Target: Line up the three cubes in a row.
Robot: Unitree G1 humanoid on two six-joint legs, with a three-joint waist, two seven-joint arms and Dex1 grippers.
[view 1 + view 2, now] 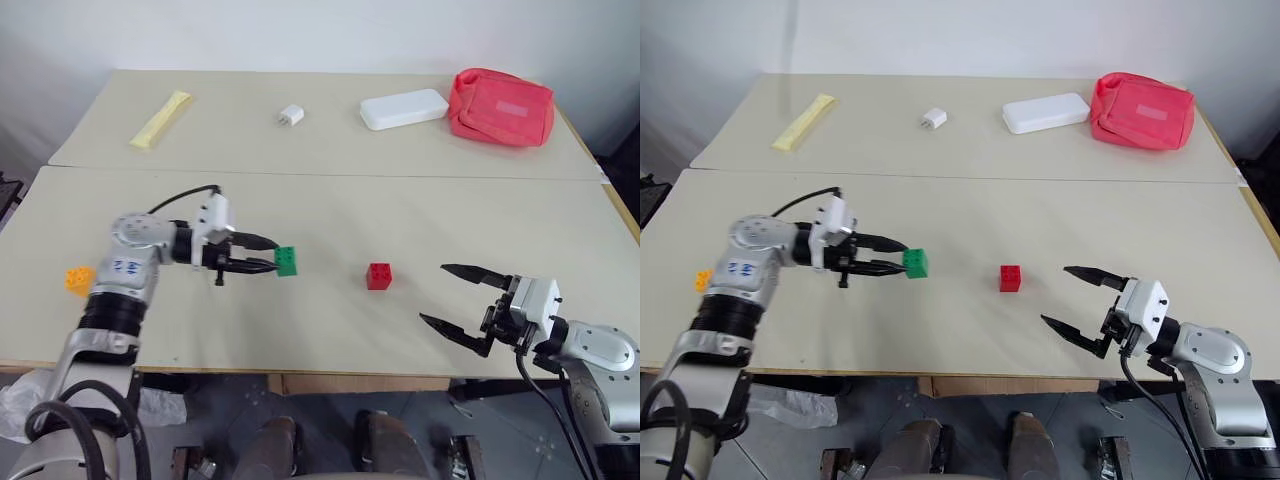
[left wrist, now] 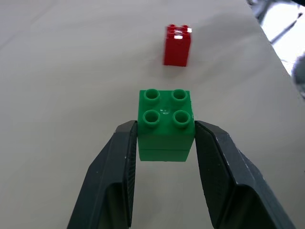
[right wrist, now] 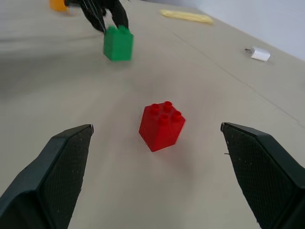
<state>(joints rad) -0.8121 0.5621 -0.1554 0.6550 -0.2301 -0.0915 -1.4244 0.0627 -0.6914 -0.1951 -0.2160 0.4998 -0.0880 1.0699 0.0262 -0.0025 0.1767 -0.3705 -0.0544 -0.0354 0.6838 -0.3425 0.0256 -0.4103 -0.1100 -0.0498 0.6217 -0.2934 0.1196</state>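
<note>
Two beige tables (image 1: 330, 210) butted together fill your work area, white wall behind. Your left gripper (image 1: 272, 262) has its fingers clenched on the green cube (image 1: 287, 261), pinching its two sides, studs up, at the near table's middle-left. The cube hangs clear above the surface. Red cube (image 1: 379, 276) stands alone on the near table, between the green cube and your right gripper (image 1: 452, 296), apart from both. Your right gripper has its jaws spread wide and grasps nothing, near the front edge on the right. Orange-yellow cube (image 1: 79, 280) sits far left on the near table, partly hidden behind your left arm. On the far table: long pale yellow packet (image 1: 161, 119), white plug (image 1: 291, 115), white box (image 1: 404, 109), red pouch (image 1: 502, 107).
</note>
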